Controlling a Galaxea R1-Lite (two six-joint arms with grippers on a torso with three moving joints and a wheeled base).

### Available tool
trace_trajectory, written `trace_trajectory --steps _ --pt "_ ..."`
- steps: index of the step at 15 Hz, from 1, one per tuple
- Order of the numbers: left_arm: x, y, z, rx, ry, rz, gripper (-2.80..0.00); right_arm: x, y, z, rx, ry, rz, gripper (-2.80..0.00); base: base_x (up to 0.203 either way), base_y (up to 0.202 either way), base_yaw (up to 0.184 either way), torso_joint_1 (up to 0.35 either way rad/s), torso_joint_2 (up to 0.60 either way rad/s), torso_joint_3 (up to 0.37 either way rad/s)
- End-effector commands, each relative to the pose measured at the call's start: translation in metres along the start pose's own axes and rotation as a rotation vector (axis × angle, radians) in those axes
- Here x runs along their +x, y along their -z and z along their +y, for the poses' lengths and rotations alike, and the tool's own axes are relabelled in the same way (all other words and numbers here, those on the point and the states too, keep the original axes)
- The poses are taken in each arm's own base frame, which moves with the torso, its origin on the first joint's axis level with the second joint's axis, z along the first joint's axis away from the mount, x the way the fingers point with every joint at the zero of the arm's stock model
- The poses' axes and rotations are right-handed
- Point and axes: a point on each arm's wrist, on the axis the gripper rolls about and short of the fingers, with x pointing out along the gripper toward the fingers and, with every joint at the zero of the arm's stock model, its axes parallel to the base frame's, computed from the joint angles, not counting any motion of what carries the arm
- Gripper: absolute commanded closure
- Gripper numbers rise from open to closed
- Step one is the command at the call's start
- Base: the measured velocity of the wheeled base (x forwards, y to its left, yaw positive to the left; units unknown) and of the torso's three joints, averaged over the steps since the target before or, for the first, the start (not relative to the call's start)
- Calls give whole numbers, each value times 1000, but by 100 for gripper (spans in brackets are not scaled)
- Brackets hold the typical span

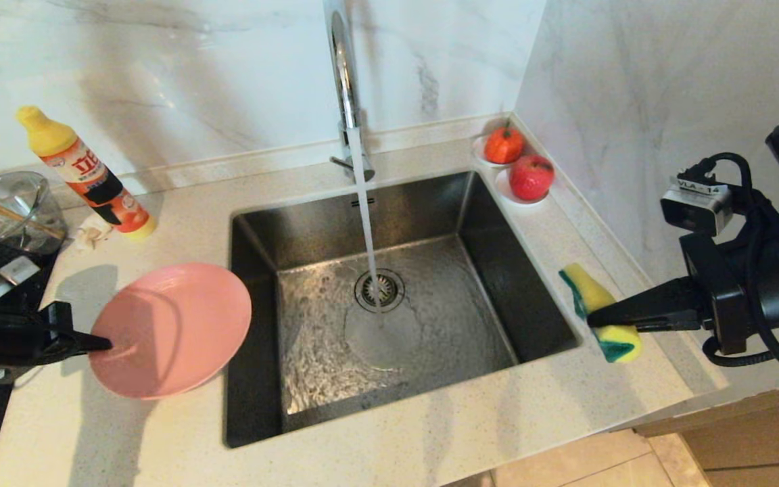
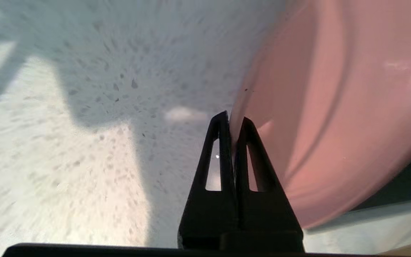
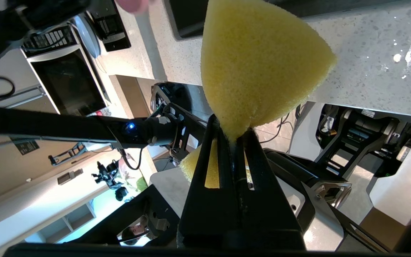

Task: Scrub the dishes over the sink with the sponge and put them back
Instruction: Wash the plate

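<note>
Head view: left gripper (image 1: 107, 344) clamps the pink plate (image 1: 172, 328) rim beside the sink (image 1: 389, 297); right gripper (image 1: 592, 318) pinches the sponge (image 1: 599, 311).

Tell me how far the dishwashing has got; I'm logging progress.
Done: right end effector grips the yellow-green rectangular sponge; tap water runs into the steel sink. In hand: left end effector pinches the matte pink round plate at its rim. Left: scrubbing, returning it.
</note>
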Motion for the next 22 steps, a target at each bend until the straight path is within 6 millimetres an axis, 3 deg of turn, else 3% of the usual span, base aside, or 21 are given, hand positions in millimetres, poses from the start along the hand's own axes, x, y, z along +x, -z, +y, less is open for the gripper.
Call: trace_trajectory --steps 1,5,9,12,16,22 --pt "-39 -9 -28 -10 42 -128 0 -1 1 0 3 -4 3 0 0 0 0 0 0 0" --pt "-70 -11 -74 -25 159 -199 0 -2 2 1 3 -6 2 0 0 0 0 0 0 0" --pt "-59 -2 -112 -15 238 -136 0 -7 4 5 -6 -11 -12 0 0 0 0 0 0 0" --pt "-32 0 -141 -30 218 -104 0 -6 3 3 -5 -8 -10 0 0 0 0 0 0 0" --pt "27 13 -183 -27 122 -117 0 -3 2 2 -8 -8 -4 0 0 0 0 0 0 0" --pt "65 23 -220 -44 162 -66 0 -4 3 2 -19 -12 -9 0 0 0 0 0 0 0"
